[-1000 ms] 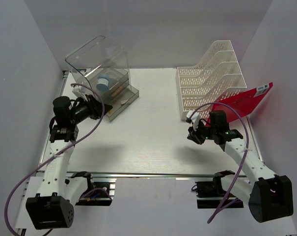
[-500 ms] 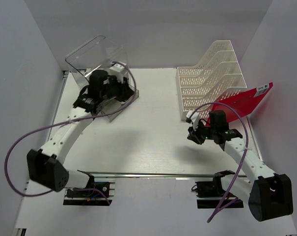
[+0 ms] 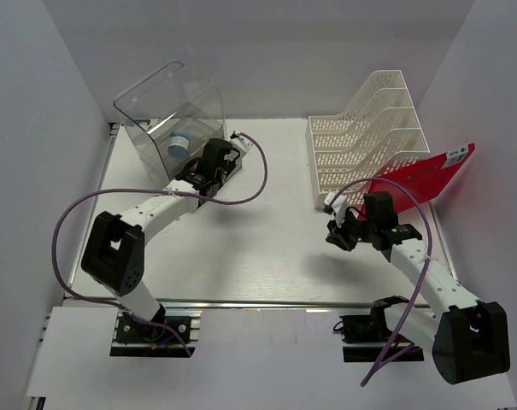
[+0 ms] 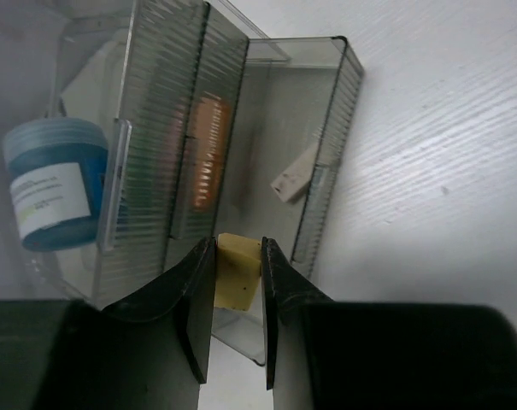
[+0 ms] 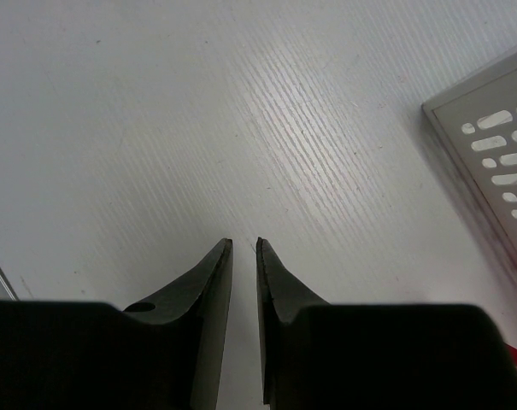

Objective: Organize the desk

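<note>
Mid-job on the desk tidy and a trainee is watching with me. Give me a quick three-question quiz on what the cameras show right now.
1. True or false: the jaws of the right gripper are clamped on an object.
2. What sits between the jaws of the left gripper? A) nothing B) a pale yellow block C) the blue jar
3. Fill in: the left gripper is poised at the open ____ of the clear plastic box.
Key: 1 false, only a narrow bare gap above the desk. 2 B; the blue jar sits inside the box. 3 drawer.
</note>
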Available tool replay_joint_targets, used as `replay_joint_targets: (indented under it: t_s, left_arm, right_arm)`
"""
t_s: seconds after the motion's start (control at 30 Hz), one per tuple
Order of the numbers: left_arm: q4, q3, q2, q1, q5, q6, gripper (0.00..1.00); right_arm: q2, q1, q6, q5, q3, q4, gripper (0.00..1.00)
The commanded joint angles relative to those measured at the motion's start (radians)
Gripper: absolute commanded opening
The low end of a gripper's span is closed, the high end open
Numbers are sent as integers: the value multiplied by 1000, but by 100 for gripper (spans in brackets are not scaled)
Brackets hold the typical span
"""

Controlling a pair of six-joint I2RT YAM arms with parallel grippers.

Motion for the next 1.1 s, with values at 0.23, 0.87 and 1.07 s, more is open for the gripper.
replay_joint_targets:
  t_s: [0.23, 0.87, 1.07]
  left_arm:
    - [173, -16, 86, 3, -99, 186, 2]
    - [196, -31, 203, 3, -273, 120, 65]
    - [196, -18, 134, -6, -239, 99, 70]
  right_arm:
    - [-15, -2, -17, -3, 4, -3, 23]
    - [-17, -11, -19, 3, 3, -4, 24]
    - [-12, -19, -19, 0, 3, -4, 24]
